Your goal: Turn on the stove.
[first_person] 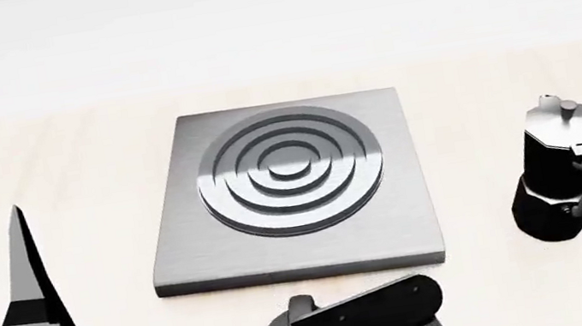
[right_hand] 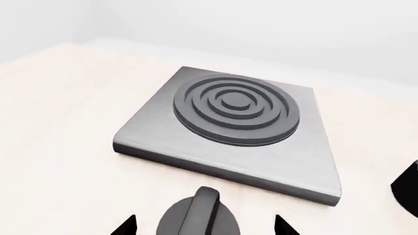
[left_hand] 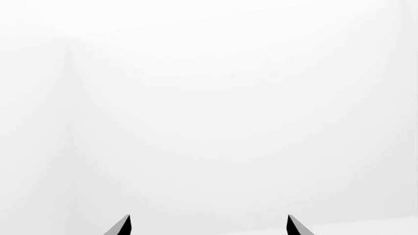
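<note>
Left end effector (first_person: pixel 26 280) stands at the near left edge of the worktop (first_person: pixel 60 163), fingers pointing up and away, well apart from everything; its wrist view shows two dark fingertips (left_hand: pixel 121 226) set wide apart with only blank white between them, so it is spread open and holds nothing. The stove (first_person: pixel 292 189), a flat square grey slab with raised concentric rings, lies at the middle of the worktop; it looks heavy, rigid and unlikely to shift, and needs no handling itself. Its knob (right_hand: pixel 199 218), small, black and round with an upright ridge across it, sits apart from the slab, just in front of the near edge. Right end effector (right_hand: pixel 202 226) is poised over that knob, fingertips well spread on either side of it and not touching, nothing held; in the head view the knob is partly hidden beneath the arm. Judgement: the knob is stiff and light, smooth-sided, so the ridge is the place to pinch, squarely across its flat faces, before twisting. A moka pot (first_person: pixel 558 175) stands upright to the right of the slab, clear of it
</note>
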{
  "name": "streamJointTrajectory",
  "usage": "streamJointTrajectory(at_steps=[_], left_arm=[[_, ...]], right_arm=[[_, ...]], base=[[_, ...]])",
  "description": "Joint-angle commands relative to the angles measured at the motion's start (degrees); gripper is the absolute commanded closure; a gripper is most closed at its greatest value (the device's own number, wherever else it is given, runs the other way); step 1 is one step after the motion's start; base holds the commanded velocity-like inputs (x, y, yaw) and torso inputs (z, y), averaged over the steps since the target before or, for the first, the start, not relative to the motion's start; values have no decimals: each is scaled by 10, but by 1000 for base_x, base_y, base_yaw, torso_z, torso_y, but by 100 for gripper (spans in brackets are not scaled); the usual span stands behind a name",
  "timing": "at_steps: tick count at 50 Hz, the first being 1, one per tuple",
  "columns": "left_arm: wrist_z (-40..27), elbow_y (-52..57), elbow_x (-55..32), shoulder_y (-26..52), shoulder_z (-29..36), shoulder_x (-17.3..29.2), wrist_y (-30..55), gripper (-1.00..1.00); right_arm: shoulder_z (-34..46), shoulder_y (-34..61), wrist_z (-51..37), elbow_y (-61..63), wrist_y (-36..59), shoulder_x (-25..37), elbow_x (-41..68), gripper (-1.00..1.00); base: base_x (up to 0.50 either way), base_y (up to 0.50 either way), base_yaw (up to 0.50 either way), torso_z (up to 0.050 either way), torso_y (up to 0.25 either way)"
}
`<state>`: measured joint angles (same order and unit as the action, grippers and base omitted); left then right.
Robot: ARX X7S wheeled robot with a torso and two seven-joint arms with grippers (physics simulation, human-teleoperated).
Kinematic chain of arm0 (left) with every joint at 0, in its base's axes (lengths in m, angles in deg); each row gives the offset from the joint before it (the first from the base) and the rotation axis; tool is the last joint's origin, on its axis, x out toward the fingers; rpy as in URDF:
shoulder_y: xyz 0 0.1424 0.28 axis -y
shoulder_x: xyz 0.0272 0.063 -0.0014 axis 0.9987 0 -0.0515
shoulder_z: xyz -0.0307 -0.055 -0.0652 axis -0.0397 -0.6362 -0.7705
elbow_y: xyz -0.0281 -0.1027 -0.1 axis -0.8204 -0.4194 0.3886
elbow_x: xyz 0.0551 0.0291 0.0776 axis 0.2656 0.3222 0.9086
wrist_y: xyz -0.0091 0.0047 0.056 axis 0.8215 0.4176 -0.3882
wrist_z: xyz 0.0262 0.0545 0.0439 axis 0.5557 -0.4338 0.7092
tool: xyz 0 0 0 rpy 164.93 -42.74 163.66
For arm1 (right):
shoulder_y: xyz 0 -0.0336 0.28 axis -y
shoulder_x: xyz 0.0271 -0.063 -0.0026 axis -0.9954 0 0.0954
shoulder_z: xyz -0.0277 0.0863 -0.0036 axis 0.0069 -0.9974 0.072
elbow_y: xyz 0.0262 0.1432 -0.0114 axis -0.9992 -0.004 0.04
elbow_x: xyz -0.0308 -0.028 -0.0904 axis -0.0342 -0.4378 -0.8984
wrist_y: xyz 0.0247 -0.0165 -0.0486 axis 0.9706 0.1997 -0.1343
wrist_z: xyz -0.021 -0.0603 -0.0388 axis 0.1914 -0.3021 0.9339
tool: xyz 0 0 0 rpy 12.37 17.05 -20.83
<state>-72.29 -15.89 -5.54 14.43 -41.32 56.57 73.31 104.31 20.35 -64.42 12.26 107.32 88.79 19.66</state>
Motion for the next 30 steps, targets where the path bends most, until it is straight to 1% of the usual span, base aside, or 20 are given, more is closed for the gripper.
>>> streamJointTrajectory(at_steps=[1,12,30], left_arm=[[-2,0,-1,1,2,2,1,-100],[-5,-1,-2,2,4,4,1,-100],[-9,-3,-5,2,6,7,-1,-100]], right_arm=[[-3,3,-7,-19,10,0,19,-100],[-8,8,-11,-43,7,-1,40,-100],[-16,20,-22,-109,-30,0,61,-100]], base=[[0,0,0,0,0],[0,0,0,0,0],[0,0,0,0,0]])
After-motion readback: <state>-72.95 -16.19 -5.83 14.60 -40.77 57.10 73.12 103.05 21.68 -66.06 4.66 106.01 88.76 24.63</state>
